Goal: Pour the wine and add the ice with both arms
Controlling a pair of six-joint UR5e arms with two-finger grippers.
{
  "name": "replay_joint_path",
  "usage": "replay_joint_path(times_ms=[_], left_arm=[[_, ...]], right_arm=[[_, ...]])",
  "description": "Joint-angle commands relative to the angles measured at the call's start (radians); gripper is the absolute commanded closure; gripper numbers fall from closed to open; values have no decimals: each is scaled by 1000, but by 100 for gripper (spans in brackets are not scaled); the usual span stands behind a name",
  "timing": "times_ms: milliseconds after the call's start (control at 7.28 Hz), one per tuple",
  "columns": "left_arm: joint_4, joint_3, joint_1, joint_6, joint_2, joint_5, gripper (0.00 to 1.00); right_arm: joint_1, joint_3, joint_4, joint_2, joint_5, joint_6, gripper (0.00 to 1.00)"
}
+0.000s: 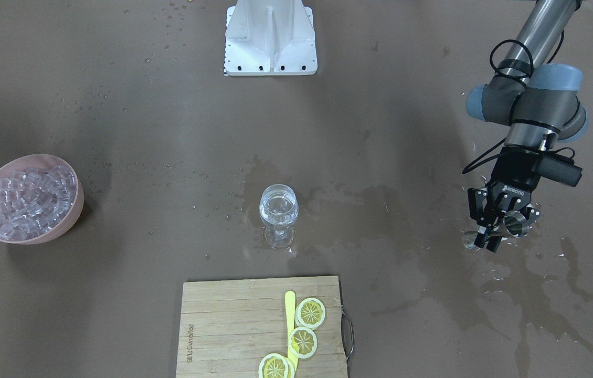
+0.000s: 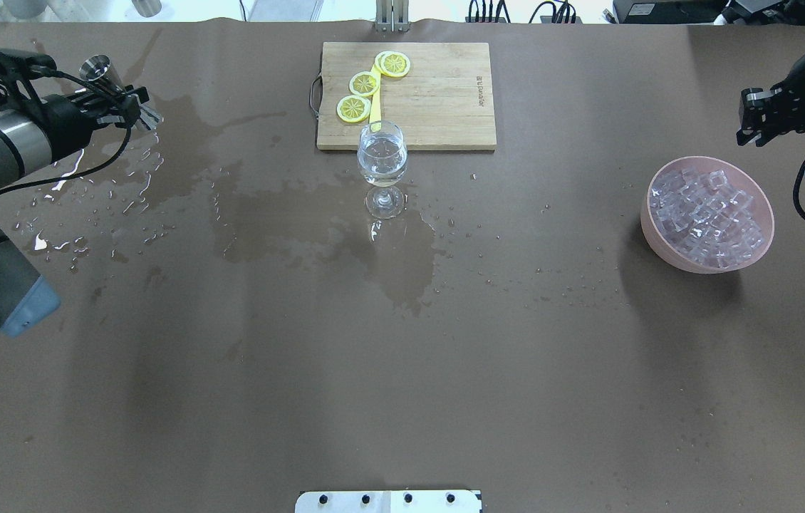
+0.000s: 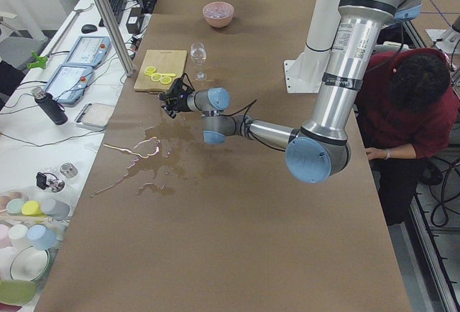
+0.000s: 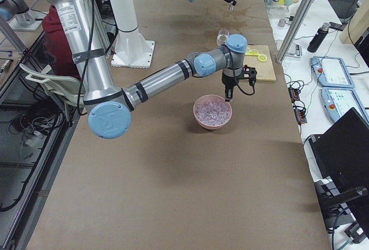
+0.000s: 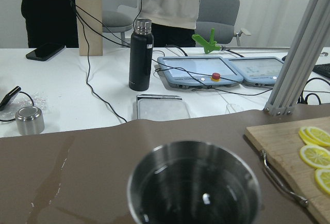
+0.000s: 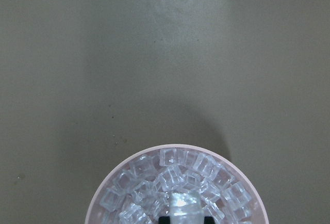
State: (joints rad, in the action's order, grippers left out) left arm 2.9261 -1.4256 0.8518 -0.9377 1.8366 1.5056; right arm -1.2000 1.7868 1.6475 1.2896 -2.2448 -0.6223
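Left gripper: it is working at the robot's far left, over a wet, glistening stretch of the brown table. Its fingers are pressing together on the waist of the steel jigger, which is lying tilted. In the left wrist view the cup mouth is facing the camera, dark inside with one bright drop.

The wine is sitting well apart from this gripper, to its right, inside the stemmed glass. The glass is standing upright at mid-table, just on the robot's side of the cutting board, which is carrying lemon slices. The wine is showing clear and colourless, filling part of the bowl. A dark damp patch is spreading around the foot.

The ice is lying heaped in the pink bowl at the robot's right: many small glassy cubes, crowding almost to the rim.

Right gripper: it is hanging over the bowl, pointing straight down. Its fingertips are pinching one ice cube, held raised off the heap, with the rest of the ice directly beneath.
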Motion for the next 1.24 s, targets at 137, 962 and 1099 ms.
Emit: replay_joint_path(times_ms=[137, 962, 1099], left_arm=[[-49, -79, -71, -1, 13, -7, 100], [-634, -355, -114, 74, 148, -7, 100], [-683, -355, -129, 74, 189, -8, 100]], right_arm=[[-7, -1, 2, -15, -16, -2, 95], [-7, -4, 3, -55, -15, -10, 95], [-7, -4, 5, -65, -15, -10, 95]])
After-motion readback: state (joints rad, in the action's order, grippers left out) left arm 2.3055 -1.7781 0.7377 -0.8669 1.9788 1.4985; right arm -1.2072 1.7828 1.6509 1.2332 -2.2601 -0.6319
